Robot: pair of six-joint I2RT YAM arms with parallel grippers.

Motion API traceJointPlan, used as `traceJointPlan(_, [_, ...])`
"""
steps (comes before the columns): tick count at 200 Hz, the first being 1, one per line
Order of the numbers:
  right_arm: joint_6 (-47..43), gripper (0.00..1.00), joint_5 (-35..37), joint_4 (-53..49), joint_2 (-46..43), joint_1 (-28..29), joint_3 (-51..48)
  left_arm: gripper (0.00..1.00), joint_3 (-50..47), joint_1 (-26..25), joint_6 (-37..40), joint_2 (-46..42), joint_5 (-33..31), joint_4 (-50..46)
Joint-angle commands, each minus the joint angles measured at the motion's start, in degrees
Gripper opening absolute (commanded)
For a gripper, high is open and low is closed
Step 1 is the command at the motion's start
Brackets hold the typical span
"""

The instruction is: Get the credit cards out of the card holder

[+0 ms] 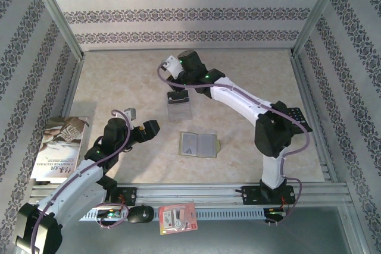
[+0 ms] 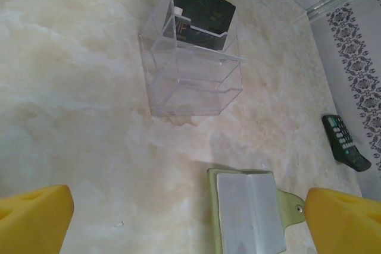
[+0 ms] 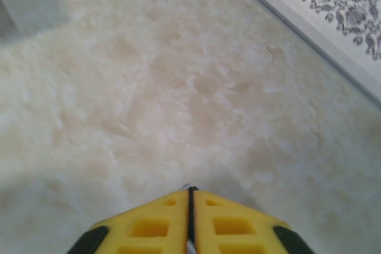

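Observation:
The olive-green card holder (image 1: pixel 199 144) (image 2: pixel 247 212) lies open on the table, its pale inner pockets facing up. A blackish credit card (image 2: pixel 202 15) stands in the top tier of a clear acrylic stand (image 1: pixel 178 110) (image 2: pixel 190 81). My left gripper (image 1: pixel 152 128) (image 2: pixel 187 197) is open to the left of the holder, which lies between its yellow fingers (image 2: pixel 33 218), nearer the right one. My right gripper (image 1: pixel 177 96) (image 3: pixel 189 190) hangs over the stand's far side. It is shut, with a thin pale sliver, seemingly a card seen edge-on, showing between its pads.
A book (image 1: pixel 62 147) lies at the left edge. A black calculator (image 1: pixel 296 117) (image 2: pixel 345 141) sits at the right. A red-and-white packet (image 1: pixel 177 218) and a small black object (image 1: pixel 141 213) rest on the near rail. Patterned walls surround the table.

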Motion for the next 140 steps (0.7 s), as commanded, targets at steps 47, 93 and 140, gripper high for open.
traceJointPlan(47, [20.83, 0.00, 1.02, -15.27, -3.13, 2.74, -11.83, 0.99, -0.60, 1.05, 0.91, -0.59, -0.12, 3.67])
traceJointPlan(93, [20.95, 0.00, 5.69, -16.27, 2.61, 5.16, -9.33, 0.99, -1.61, 1.01, 0.10, -0.83, -0.26, 4.58])
traceJointPlan(140, [19.59, 0.00, 9.29, -16.74, 6.58, 5.21, -5.66, 0.99, -1.68, 1.13, 0.47, -2.52, -0.87, 2.40])
